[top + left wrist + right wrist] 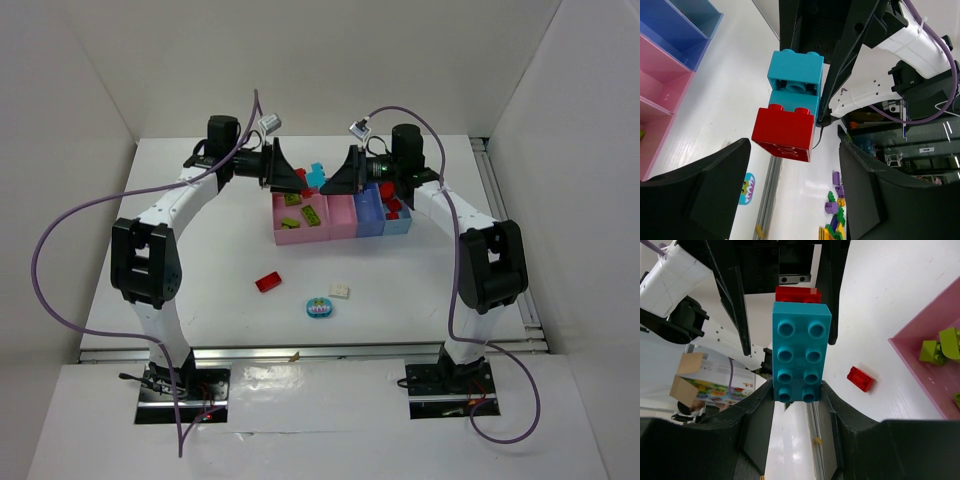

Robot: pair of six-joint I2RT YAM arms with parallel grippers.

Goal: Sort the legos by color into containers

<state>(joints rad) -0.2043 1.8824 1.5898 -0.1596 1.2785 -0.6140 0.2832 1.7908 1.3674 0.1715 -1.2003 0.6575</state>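
Observation:
A teal lego (801, 352) with a red lego (783, 134) stuck on its far end hangs in the air above the containers. My right gripper (799, 395) is shut on the teal lego's near end. My left gripper (792, 150) faces it, open, its fingers (700, 200) on either side of the red lego with a gap on both sides. In the top view the stacked pair (316, 176) sits between the left gripper (298, 178) and the right gripper (335, 178). On the table lie a red lego (268, 282), a cream-white lego (340, 291) and a teal-blue and pink lego (320, 308).
Four containers stand in a row: wide pink (287, 236) holding yellow-green legos (312, 214), narrow pink (342, 222), blue (369, 215), and light blue (400, 225) holding red legos (392, 207). White walls enclose the table on three sides.

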